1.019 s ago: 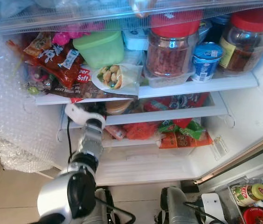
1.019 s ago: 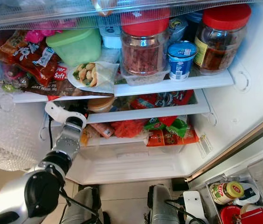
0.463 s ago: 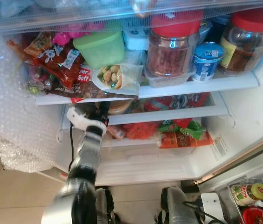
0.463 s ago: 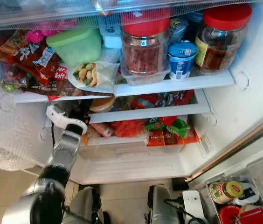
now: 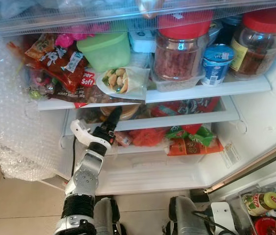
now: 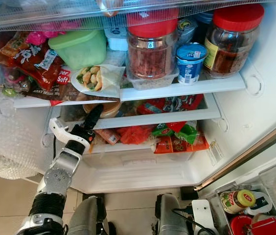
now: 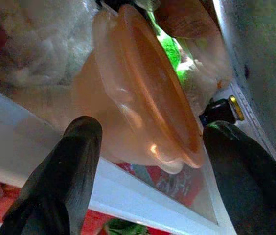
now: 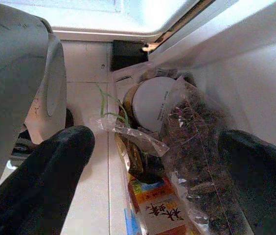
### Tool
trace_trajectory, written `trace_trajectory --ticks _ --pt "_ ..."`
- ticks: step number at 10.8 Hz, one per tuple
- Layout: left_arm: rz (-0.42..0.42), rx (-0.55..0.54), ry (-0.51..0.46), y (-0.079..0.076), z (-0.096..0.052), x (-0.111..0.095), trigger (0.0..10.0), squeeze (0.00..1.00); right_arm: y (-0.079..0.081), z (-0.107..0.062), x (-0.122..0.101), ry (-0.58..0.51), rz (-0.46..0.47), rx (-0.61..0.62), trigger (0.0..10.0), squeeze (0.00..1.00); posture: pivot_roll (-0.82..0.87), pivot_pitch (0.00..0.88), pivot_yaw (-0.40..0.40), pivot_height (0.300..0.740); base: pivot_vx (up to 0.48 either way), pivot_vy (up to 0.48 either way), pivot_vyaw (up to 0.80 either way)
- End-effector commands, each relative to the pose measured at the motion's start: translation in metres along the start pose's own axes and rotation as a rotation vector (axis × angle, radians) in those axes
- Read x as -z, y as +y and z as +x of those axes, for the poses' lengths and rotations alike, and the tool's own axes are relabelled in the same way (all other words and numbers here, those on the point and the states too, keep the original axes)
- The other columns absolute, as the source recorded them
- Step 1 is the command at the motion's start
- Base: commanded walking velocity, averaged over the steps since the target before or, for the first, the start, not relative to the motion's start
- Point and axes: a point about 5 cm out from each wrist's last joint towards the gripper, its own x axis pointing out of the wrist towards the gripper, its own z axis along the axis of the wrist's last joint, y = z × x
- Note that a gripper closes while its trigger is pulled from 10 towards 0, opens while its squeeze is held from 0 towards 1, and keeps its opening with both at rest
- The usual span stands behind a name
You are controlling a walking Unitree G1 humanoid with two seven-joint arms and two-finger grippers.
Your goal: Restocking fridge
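Up close, the left gripper (image 5: 112, 117) reaches into the fridge's second shelf (image 5: 177, 121), glossy black fingers (image 7: 64, 171) spread wide either side of a translucent, round orange tub (image 7: 143, 98) standing upright on it.

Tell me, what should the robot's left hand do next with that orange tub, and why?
Probably ease forward a little, then close. The left gripper is open, its fingers either side of the orange lidded tub on the fridge's middle shelf, not yet touching it.
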Motion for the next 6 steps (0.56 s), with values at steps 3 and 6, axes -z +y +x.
trace_trajectory --ticks 3,6 --pt "0.022 -0.005 0.015 -0.005 0.013 0.001 10.0 0.0 -0.002 -0.001 0.008 0.026 0.015 0.009 10.0 0.0 -0.13 0.189 0.09 0.627 0.0 0.0 0.0" --pt "0.024 -0.001 0.052 -0.004 0.013 0.005 10.0 0.0 -0.001 -0.001 0.008 0.031 0.02 0.006 10.0 0.0 -0.13 0.193 0.094 0.627 0.0 0.0 0.0"
